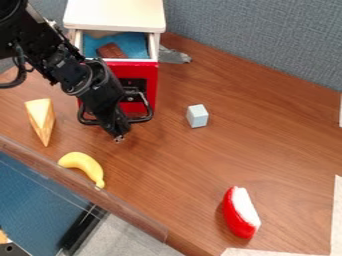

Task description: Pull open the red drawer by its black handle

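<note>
You have the gripper (119, 137) by the open drawer (150, 72), its spread you cannot tell; mind the banana (85, 162) at the counter's (180, 175) edge.

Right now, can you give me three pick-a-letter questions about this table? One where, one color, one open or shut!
1. Where is the brown block?
A) By the banana
B) Inside the drawer
C) On the floor

2. What color is the drawer's front?
A) Green
B) Yellow
C) Red

3. How is the drawer?
A) Open
B) Shut tight
C) Upside down

Answers:
1 B: it lies on the blue lining.
2 C: the side with the handle is red.
3 A: you can see down inside.
</note>
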Available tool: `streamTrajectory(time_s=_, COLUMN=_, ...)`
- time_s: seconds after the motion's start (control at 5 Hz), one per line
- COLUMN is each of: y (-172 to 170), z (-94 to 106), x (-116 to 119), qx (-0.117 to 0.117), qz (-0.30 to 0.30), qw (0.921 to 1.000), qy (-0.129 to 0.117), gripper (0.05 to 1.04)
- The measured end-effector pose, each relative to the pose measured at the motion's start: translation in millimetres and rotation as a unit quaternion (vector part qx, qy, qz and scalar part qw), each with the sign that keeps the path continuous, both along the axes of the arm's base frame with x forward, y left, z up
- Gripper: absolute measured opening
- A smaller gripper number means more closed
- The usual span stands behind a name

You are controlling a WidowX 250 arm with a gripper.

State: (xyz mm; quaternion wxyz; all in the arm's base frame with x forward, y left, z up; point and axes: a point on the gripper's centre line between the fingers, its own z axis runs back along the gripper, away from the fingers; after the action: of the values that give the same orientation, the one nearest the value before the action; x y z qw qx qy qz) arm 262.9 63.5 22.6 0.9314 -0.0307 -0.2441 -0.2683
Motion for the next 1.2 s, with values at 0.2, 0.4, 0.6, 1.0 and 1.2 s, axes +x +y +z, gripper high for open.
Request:
streamTrajectory(time_s=0.2, y=-2, z=-1.2, x=-6, qx=0.001, qz=-0.001, qw=1.0, qy=0.004, gripper=0.249)
streamTrajectory(time_s=0.4, y=-5, z=-2.1, x=-9, qx=-0.001, qz=0.0, qw=1.0, qy=0.006, gripper=0.249)
streamTrajectory(time_s=0.6, y=-7, z=0.3, x=-12, qx=0.001, qz=-0.004, qw=1.0, qy=0.006, gripper=0.249)
streamTrajectory(time_s=1.0, y=-10, z=5.2, x=-15, qx=-0.008, qz=-0.007, qw=0.9999, qy=0.011, gripper=0.249)
streamTrajectory(time_s=1.2, y=-11, z=5.7, x=-16, qx=-0.01, qz=-0.008, qw=0.9998, qy=0.014, gripper=0.249)
